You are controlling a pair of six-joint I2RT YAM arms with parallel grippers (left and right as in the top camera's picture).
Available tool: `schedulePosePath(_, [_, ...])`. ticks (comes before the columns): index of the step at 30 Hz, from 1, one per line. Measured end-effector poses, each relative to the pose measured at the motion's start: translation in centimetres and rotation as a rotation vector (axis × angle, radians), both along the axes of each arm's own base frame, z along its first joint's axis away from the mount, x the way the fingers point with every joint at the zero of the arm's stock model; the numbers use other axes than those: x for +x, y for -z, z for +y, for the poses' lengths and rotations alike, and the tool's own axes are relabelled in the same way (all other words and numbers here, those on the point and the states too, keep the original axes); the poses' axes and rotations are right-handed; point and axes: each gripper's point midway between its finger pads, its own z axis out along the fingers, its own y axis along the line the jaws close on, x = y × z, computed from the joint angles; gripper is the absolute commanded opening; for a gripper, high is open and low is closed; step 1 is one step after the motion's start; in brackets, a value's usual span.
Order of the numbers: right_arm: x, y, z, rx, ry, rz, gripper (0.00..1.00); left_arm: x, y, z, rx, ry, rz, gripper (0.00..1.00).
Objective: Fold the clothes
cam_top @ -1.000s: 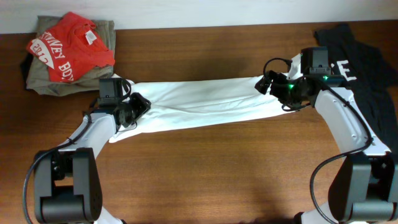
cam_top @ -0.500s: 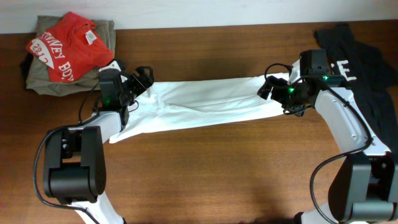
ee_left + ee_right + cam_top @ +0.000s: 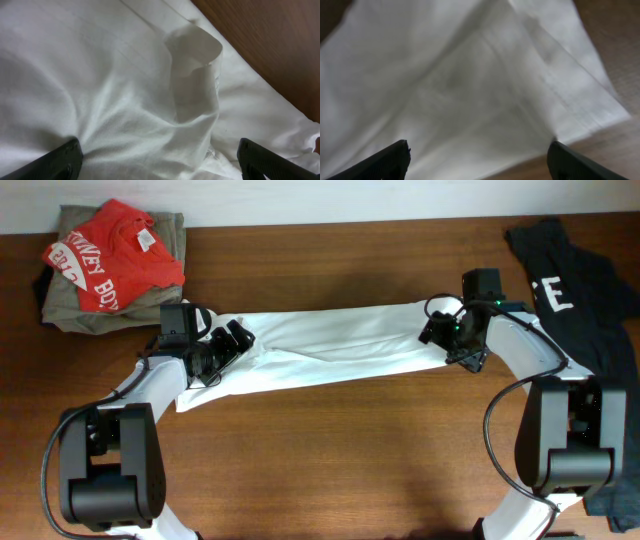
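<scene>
The white T-shirt [image 3: 330, 345] lies as a long folded band across the table, stretched from left to right. My left gripper [image 3: 234, 340] hovers over its left end, open, with crumpled white cloth [image 3: 150, 100] under the jaws and nothing between them [image 3: 162, 165]. My right gripper [image 3: 436, 330] is over the band's right end, open as well; its wrist view shows the shirt's hemmed corner [image 3: 560, 95] below the spread jaws [image 3: 480, 162]. A black shirt with white lettering [image 3: 575, 285] lies spread at the far right.
A red printed shirt [image 3: 115, 255] rests on a khaki folded pile [image 3: 70, 310] at the back left corner. Bare brown tabletop [image 3: 340, 450] stretches along the front between both arm bases.
My left gripper has opened and let go of the shirt's left end. The right arm's elbow has swung inward, with its gripper still over the right end.
</scene>
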Motion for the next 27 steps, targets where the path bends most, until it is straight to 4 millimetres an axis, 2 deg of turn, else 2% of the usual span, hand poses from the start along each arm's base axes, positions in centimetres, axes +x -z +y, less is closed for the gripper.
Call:
schedulePosePath(3, [1.2, -0.3, 0.4, 0.02, -0.014, -0.05, 0.91, 0.0, 0.0, 0.0, 0.002, 0.0, 0.0, 0.99])
schedulePosePath(7, [1.6, -0.4, 0.4, 0.017, -0.031, -0.07, 0.91, 0.0, 0.0, 0.0, 0.002, 0.0, 0.0, 0.99])
schedulePosePath(9, [1.9, 0.0, 0.4, 0.008, -0.058, -0.081, 0.84, 0.0, 0.0, 0.0, 0.002, 0.0, 0.0, 0.99])
schedulePosePath(12, [2.0, 1.7, 0.4, 0.005, -0.07, -0.059, 0.77, 0.0, 0.0, 0.0, 0.003, 0.0, 0.0, 0.99])
schedulePosePath(19, [3.7, 1.3, 0.3, -0.005, -0.071, -0.129, 0.75, 0.0, 0.0, 0.0, 0.006, -0.001, 0.0, 0.99])
schedulePosePath(22, [4.3, 1.1, -0.1, -0.033, -0.075, -0.154, 0.58, 0.0, 0.0, 0.0, 0.008, -0.001, 0.0, 0.99])
schedulePosePath(27, [5.7, 0.5, -0.3, -0.044, -0.07, -0.217, 0.38, 0.0, 0.0, 0.0, 0.01, -0.001, 0.0, 0.99])
